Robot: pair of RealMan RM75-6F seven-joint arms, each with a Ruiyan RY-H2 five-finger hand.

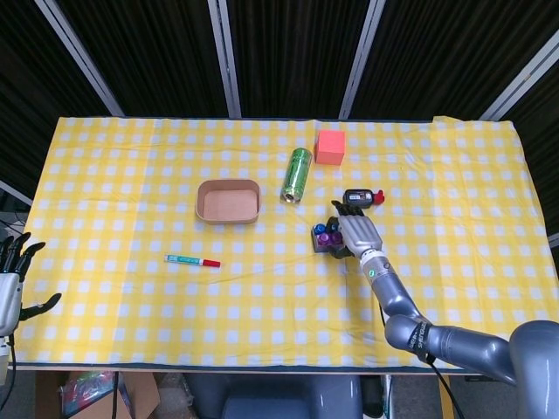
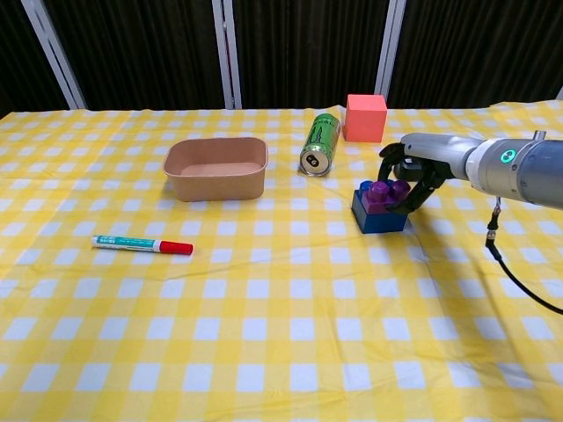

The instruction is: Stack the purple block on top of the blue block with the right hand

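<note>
Yellow-checked table [image 2: 264, 352]: your right hand [image 2: 406, 176] pinches the purple block [image 2: 381, 194] atop the blue block [image 2: 378, 216] — press squarely, then part your fingers gently.

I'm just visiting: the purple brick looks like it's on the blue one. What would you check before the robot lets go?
1. Purple block sits on blue block: ok.
2. Studs fully pressed in: cannot tell.
3. Right hand holds the purple block, fingers around it: ok.
4. Blue block flat on the tablecloth: ok.
5. Green can and black item apart from the hand: ok.
6. Left hand far away at the table's edge: ok.
</note>
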